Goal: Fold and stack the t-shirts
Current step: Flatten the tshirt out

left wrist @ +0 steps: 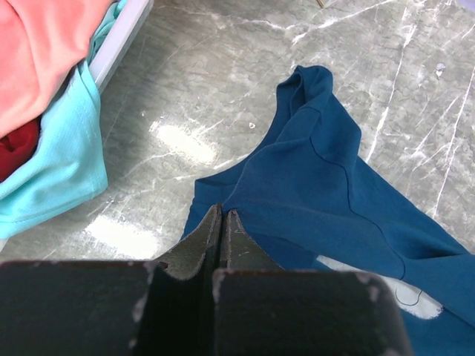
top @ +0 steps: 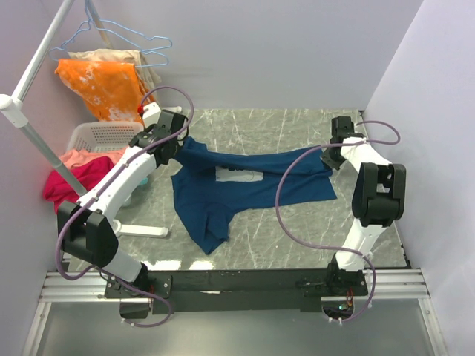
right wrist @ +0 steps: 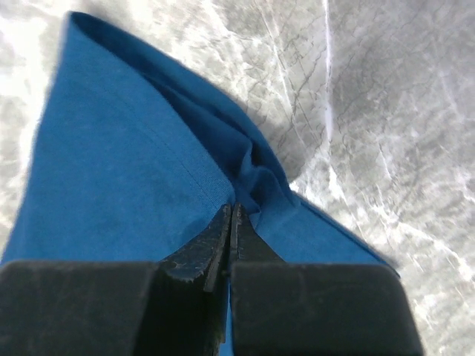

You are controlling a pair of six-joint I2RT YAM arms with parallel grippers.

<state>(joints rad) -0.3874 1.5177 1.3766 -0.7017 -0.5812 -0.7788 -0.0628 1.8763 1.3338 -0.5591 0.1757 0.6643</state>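
Note:
One navy blue t-shirt (top: 245, 189) lies stretched across the marble table between my two grippers, a pale print (top: 239, 175) facing up near its middle. My left gripper (top: 178, 146) is at the shirt's far left corner. In the left wrist view the left gripper (left wrist: 223, 212) is shut, pinching the edge of the t-shirt (left wrist: 319, 178). My right gripper (top: 332, 158) is at the shirt's right end. In the right wrist view the right gripper (right wrist: 232, 210) is shut on a bunched fold of the t-shirt (right wrist: 126, 170). A sleeve hangs toward the near side.
A white laundry basket (top: 104, 135) stands at the back left, with orange cloth and hangers (top: 137, 37) above it. Pink and red clothes (top: 74, 174) pile beside a white rack pole (top: 33, 137). Teal cloth (left wrist: 59, 163) spills over the basket rim (left wrist: 122, 33).

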